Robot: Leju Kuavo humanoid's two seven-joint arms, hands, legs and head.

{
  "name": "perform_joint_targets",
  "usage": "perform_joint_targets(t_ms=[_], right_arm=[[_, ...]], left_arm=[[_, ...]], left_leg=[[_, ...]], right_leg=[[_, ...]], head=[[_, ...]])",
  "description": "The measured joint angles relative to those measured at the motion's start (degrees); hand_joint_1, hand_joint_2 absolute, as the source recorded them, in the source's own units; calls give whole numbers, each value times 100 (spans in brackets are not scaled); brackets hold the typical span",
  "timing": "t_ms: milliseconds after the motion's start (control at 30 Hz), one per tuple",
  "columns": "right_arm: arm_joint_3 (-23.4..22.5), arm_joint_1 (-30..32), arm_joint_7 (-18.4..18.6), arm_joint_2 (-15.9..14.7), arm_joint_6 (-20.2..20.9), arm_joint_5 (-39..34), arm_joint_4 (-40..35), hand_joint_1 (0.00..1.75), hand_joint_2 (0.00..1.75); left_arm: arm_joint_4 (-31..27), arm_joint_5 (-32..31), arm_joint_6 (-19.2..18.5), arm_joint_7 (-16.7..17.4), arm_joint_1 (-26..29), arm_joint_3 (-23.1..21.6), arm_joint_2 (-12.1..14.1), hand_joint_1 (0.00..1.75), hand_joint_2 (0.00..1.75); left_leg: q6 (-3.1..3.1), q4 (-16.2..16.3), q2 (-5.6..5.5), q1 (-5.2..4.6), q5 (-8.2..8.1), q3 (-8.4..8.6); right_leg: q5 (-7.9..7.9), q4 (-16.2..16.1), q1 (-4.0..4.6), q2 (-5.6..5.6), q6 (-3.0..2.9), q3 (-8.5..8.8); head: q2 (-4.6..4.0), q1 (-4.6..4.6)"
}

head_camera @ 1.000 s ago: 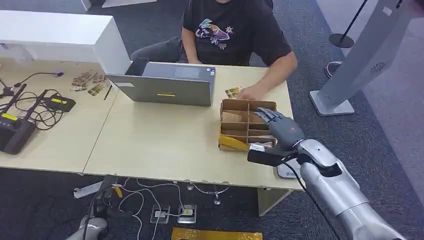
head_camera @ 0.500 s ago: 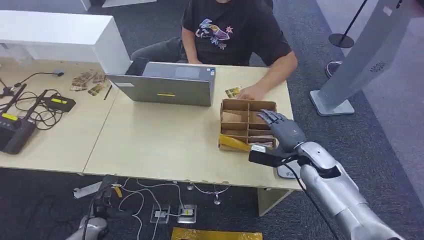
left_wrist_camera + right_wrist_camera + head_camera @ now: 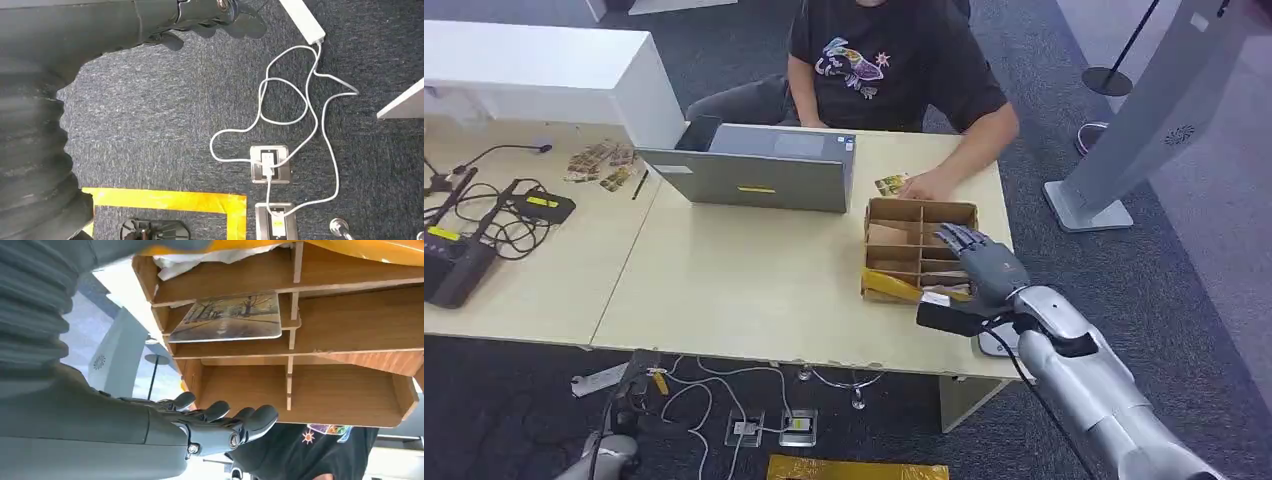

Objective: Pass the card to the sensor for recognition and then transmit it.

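right hand point(image 3: 986, 262): fingers spread and stretched forward, holding nothing; hovers over the right-hand compartments of the wooden organiser, seen from the head view. in the right wrist view the right hand point(image 3: 210, 422) has its fingertips point(image 3: 262, 416) apart, close to the open front of a bare compartment.
right arm point(image 3: 1084, 385): silver, comes in from the lower right, with a black block at the wrist.
wooden organiser point(image 3: 894, 208): divided tray lying on the surface near its right end, with rows of compartments; yellow sheet point(image 3: 886, 285) lies at its near edge.
card point(image 3: 230, 317): picture card with trees and a path, lying in one compartment of the wooden organiser point(image 3: 345, 375), one row away from the compartment at the fingertips; not touched by the hand.
loose cards point(image 3: 890, 184): small stack on the surface just beyond the organiser, beside the person's hand.
person point(image 3: 884, 60): seated on the far side of the surface in a dark printed shirt, one hand point(image 3: 931, 184) resting by the organiser's far edge.
laptop point(image 3: 754, 172): grey, open, standing left of the organiser.
surface point(image 3: 724, 280): pale wood; further left, black cables point(image 3: 494, 210) and a dark device point(image 3: 454, 265).
left hand point(image 3: 205, 12): hangs over dark carpet, fingers curled loosely with nothing in them; whether fully pressed together, cannot tell.
floor point(image 3: 165, 120): grey carpet with white cable point(image 3: 295, 107), floor sockets point(image 3: 270, 164) and yellow tape point(image 3: 170, 199).
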Motion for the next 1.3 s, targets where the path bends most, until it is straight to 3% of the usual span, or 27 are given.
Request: perform_joint_targets(t_ms=[200, 1300], right_arm=[[0, 0, -20, 24, 42, -61, 0, 175, 175], [-2, -46, -46, 153, 164, -199, 46, 175, 175]], left_arm=[[0, -48, -35, 7, -3, -2, 0, 0, 175], [-2, -131, -52, 92, -12, -4, 0, 0, 175]], left_leg=[[0, 0, 0, 0, 0, 0], [-1, 0, -2, 0, 2, 2]], right_leg=[[0, 0, 0, 0, 0, 0], [0, 0, 0, -2, 0, 0]], head=[[0, 0], [0, 0]])
